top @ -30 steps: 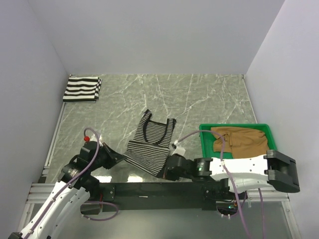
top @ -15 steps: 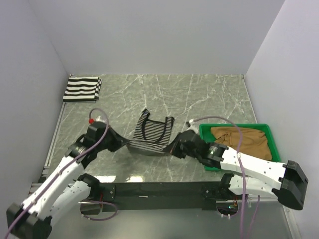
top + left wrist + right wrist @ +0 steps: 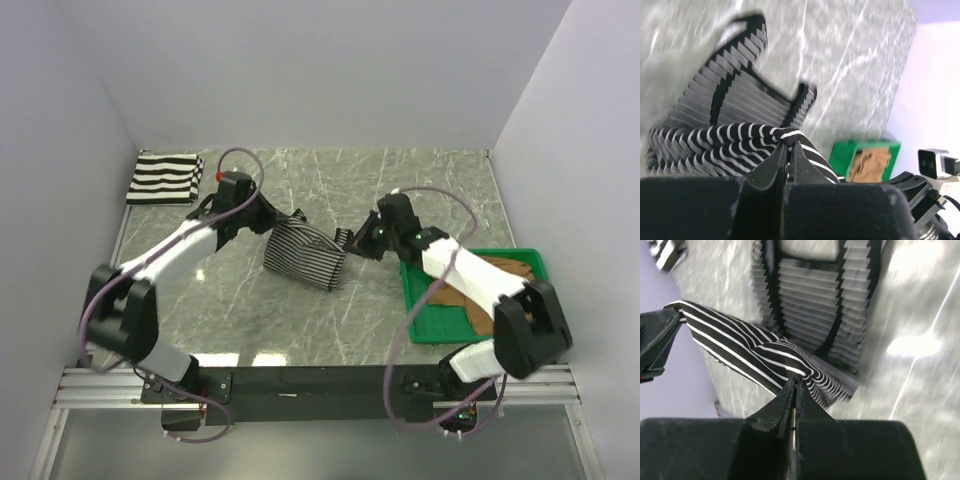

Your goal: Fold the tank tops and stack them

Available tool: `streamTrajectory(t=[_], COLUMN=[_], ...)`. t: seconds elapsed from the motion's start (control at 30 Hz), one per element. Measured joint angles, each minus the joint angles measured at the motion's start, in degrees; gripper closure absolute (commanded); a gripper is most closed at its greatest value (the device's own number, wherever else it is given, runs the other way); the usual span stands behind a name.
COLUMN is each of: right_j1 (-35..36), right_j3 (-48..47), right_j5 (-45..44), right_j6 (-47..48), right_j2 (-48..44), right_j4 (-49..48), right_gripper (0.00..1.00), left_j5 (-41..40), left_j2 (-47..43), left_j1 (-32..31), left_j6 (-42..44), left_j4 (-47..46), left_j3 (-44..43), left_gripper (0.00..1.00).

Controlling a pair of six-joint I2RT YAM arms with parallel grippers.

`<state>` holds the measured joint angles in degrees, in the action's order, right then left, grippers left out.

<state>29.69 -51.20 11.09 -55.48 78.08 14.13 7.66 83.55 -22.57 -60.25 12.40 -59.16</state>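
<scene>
The pinstriped tank top lies mid-table, its lower part lifted and doubled over towards the straps. My left gripper is shut on one hem corner and my right gripper is shut on the other. The left wrist view has the pinched striped cloth at the closed fingertips. In the right wrist view the cloth stretches from my shut right gripper across to the left one. A folded wide-striped tank top rests at the far left. The tan tank top lies crumpled in the tray.
A green plastic tray sits at the right near edge, under the right arm's forearm. Grey walls close the table on three sides. A metal rail runs along the near edge by the arm bases.
Both grippers, still shut on the pinstriped top's hem, have carried it from the near edge towards the far side, folding the lower half over the upper half.
</scene>
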Motion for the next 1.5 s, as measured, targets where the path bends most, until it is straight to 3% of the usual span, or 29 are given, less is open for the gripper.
streamTrajectory(t=[0.07,0.17,0.2,0.23,0.27,0.33,0.43,0.6,0.67,0.83,1.0,1.17,1.27,1.5], right_j1=[-2.86,-5.92,-6.82,-7.72,-8.35,-9.38,-10.19,-9.07,-6.6,4.24,9.01,8.26,7.04,-0.52], right_j3=[-2.62,-6.95,-8.28,-9.62,-10.88,-13.11,-16.02,-16.11,-15.43,-14.32,-14.12,-14.12,-13.68,-13.86], right_j5=[2.21,4.2,4.68,5.09,5.25,4.7,2.36,-3.28,-5.99,-9.22,-8.07,-6.32,-4.7,-1.84], right_j6=[1.51,3.32,4.04,4.68,5.22,6.58,9.09,12.0,12.66,12.79,12.31,12.24,12.31,15.04], right_j2=[5.46,13.16,15.56,17.92,19.89,22.95,24.72,20.74,17.59,12.15,14.64,23.74,28.24,28.37], right_j4=[-1.07,-2.1,-2.6,-2.82,-2.82,-2.38,-0.72,1.66,2.25,2.4,1.36,0.07,-0.15,0.2], right_gripper=[0.91,0.76,0.75,0.68,0.63,0.6,0.57,0.55,0.55,0.57,0.57,0.58,0.58,0.58], left_j5=[0.59,2.38,3.15,4.35,4.81,6.45,7.67,4.85,3.19,0.04,-1.51,-3.21,-2.6,3.72], left_j2=[6.21,15.54,18.27,22.25,23.45,26.75,27.93,21.86,16.31,7.43,6.47,9.2,11.69,14.29], left_j1=[1.03,2.25,2.58,2.97,3.26,4.17,5.88,7.78,7.56,4.7,3.21,3.96,4.72,6.73], left_j6=[0.66,2.29,2.82,3.41,4.0,4.48,5.31,5.57,5.51,5.55,6.49,10.36,12.96,16.74], left_j4=[-1.84,-3.78,-4.57,-6.45,-7.06,-8.92,-10.43,-10.56,-10.67,-10.12,-8.02,-3.76,-2.27,-2.23], left_j3=[-3.56,-9.49,-11.34,-13.81,-14.45,-15.91,-16.09,-12.83,-8.5,-1.07,4.61,2.54,-0.07,-1.05], left_gripper=[0.93,0.72,0.59,0.53,0.53,0.32,0.32,0.5,0.56,0.6,0.46,0.34,0.26,0.16])
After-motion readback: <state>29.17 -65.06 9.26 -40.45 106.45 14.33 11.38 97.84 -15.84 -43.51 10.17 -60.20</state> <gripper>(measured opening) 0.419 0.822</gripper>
